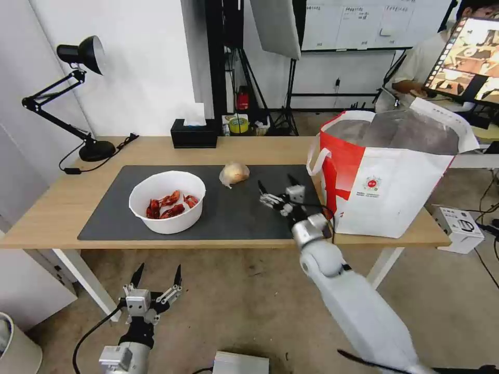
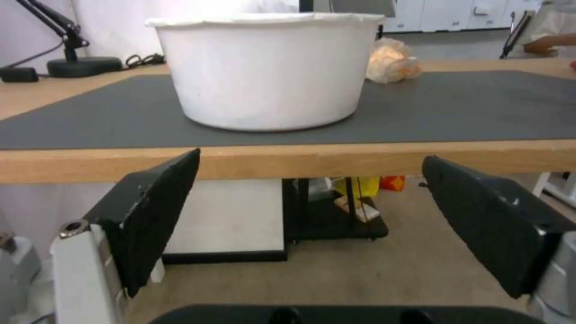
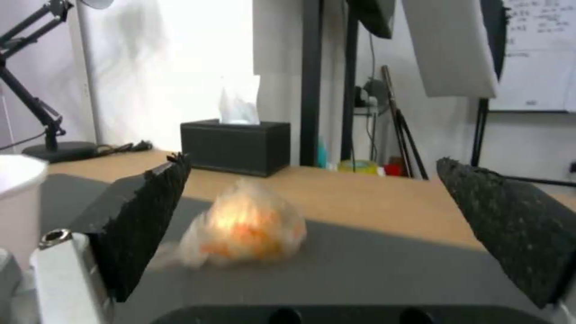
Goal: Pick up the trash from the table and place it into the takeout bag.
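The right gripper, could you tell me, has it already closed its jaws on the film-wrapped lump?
No, the right gripper hovers over the mat with jaws spread, and the film-wrapped lump lies apart from it, untouched.

Recording studio or lab, softbox [image 1: 275, 26] on stand, tripods [image 1: 249, 88], whiteboard [image 1: 364, 23], monitor [image 1: 470, 57]

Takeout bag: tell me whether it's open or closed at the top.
Open. The takeout bag stands upright on the table, its mouth spread wide, silver lining visible inside and strap handles hanging loose.
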Controlling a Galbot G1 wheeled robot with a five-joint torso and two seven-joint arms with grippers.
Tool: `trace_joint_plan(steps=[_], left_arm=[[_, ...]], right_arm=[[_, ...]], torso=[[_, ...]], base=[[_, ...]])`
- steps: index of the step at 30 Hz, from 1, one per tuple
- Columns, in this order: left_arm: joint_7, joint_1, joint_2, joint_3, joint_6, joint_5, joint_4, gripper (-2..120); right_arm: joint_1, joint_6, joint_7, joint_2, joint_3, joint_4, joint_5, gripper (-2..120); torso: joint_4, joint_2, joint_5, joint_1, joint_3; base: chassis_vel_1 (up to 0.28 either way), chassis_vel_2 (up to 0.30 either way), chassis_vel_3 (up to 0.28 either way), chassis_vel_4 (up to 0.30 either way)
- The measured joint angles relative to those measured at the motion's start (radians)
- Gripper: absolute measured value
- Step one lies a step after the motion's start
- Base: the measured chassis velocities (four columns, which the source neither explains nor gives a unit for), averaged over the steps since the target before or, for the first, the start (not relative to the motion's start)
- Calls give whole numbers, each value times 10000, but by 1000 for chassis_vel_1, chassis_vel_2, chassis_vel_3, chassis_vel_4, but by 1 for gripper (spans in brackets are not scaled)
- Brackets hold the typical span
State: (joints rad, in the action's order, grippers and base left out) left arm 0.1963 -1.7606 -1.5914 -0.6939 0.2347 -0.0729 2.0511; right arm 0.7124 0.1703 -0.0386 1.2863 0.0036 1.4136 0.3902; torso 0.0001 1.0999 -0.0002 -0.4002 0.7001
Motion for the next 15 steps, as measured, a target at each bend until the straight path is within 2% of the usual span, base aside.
trace_joint_plan(steps=[2, 5, 6, 9, 15], left_arm=[[0, -29, -9, 5, 8, 23, 35, 100], [10, -76, -18, 91, 9, 156, 150, 100], [10, -76, -18, 91, 9, 156, 150, 100], [13, -93, -17, 148, 9, 231, 209, 100], [13, -171, -17, 213, 7, 351, 296, 100]], right_arm=[[-345, 4, 39, 112, -107, -374, 0, 100], [-1661, 84, 172, 747, -337, -2112, -8, 100], [-1661, 84, 172, 747, -337, -2112, -8, 100], [-2434, 229, 329, 1242, -505, -3245, 34, 100], [-3075, 141, 394, 1780, -843, -4071, 568, 100]], torso=[[1, -1, 0, 0, 0], [1, 0, 0, 0, 0], [1, 0, 0, 0, 0], [-1, 0, 0, 0, 0], [-1, -1, -1, 0, 0]], base=[[0, 0, 0, 0], [0, 0, 0, 0], [0, 0, 0, 0], [0, 0, 0, 0], [0, 0, 0, 0]])
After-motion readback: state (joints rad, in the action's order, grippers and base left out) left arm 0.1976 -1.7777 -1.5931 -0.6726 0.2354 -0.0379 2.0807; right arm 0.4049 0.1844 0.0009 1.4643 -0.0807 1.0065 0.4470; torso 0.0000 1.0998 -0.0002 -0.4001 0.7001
